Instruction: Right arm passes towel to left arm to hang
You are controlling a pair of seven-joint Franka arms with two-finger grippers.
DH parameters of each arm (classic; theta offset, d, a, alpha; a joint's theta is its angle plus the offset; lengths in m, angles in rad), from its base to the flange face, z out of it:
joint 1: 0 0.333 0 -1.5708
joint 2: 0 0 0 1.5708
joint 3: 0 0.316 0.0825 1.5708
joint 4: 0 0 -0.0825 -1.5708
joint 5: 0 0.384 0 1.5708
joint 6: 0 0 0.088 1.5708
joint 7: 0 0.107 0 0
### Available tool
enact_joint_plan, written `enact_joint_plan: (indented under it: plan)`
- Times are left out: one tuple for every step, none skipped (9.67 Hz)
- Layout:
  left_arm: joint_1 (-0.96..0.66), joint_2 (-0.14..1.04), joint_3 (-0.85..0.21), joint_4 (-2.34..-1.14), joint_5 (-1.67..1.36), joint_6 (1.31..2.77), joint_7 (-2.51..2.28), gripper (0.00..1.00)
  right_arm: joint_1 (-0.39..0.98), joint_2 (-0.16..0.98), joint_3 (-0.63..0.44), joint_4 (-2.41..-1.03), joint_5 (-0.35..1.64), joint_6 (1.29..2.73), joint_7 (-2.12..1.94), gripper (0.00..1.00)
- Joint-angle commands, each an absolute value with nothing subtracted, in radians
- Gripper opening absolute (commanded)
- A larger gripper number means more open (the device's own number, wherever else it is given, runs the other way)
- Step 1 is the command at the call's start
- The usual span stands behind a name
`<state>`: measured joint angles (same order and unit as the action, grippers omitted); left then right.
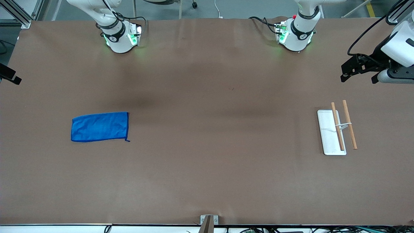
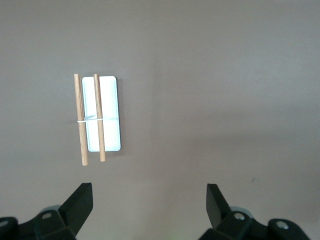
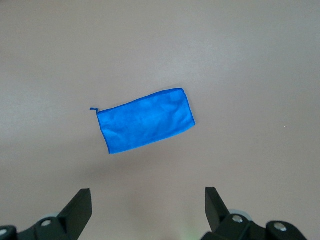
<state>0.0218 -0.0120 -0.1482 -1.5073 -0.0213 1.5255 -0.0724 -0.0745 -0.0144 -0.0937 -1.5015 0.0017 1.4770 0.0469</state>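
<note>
The right pincer [image 3: 148, 212] is seen only in the right wrist view, held up over the desk [image 1: 207, 168], its 2 black fingers [image 3: 80, 205] spread wide with nothing between them. In the front view only a black bit of that arm's end shows at the edge of the picture, at the right arm's end of the desk. The towel [image 1: 100, 127] is laid flat on the desk toward the right arm's end, a bright blue rectangle, not folded over anything. A short loose thread [image 1: 127, 140] is seen at 1 corner, the one nearer the front camera and toward the desk's middle. The towel [image 3: 145, 123] is touched by no pincer. The brown desk middle is seen bare of things. Toward the left arm's end a towel rack [image 1: 338, 130] is seen: a white flat rectangular base [image 1: 329, 136] with 2 wooden rods [image 1: 349, 128] carried side by side on a thin white bracket, 1 rod over the base and 1 just off its edge. The rack [image 2: 97, 117] is well apart from the towel. The left pincer [image 2: 149, 205] is held up in the air near the rack, at the left arm's end, its fingers [image 2: 82, 200] wide apart and empty. Both arms are waiting, nothing gripped.
</note>
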Motion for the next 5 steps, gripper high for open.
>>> enact_joint_plan:
  plan:
    - [0.035,-0.009,-0.153,-1.54,-0.028,1.528,-0.049,1.0,-0.069,-0.008,-0.097,-1.483,0.005,1.466,0.041,1.0]
    - [0.035,-0.009,-0.153,-1.539,-0.026,1.526,-0.051,1.0,-0.069,-0.008,-0.097,-1.483,0.005,1.466,0.043,1.0]
    - [0.035,-0.009,-0.153,-1.536,-0.026,1.526,-0.051,1.0,-0.069,-0.008,-0.097,-1.482,0.005,1.468,0.043,1.0]
    - [0.035,-0.008,-0.153,-1.534,-0.023,1.526,-0.051,1.0,-0.069,-0.008,-0.097,-1.482,0.005,1.467,0.035,1.0]
    - [0.035,-0.008,-0.152,-1.534,-0.023,1.526,-0.054,1.0,-0.055,-0.005,-0.095,-1.479,0.005,1.459,0.034,1.0]
